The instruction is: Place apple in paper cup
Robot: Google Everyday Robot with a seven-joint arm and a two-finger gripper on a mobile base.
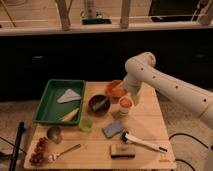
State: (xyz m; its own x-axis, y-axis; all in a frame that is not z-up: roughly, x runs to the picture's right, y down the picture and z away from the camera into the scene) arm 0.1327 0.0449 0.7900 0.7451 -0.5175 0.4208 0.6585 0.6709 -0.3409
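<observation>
The apple point(125, 103) is a small orange-red ball resting in the mouth of the white paper cup point(124, 110), which stands upright near the middle of the wooden table point(150, 130). My gripper point(134, 97) hangs from the white arm just to the right of and slightly above the apple, close to the cup's rim. The arm's wrist hides most of the gripper.
An orange bowl point(115, 89) and a dark bowl point(98, 104) stand left of the cup. A green tray point(50, 102) lies at the left. A translucent green cup point(86, 124), grey metal cup point(54, 134), blue sponge point(113, 129), brush point(142, 142), spoon point(65, 151) and grapes point(38, 151) fill the front.
</observation>
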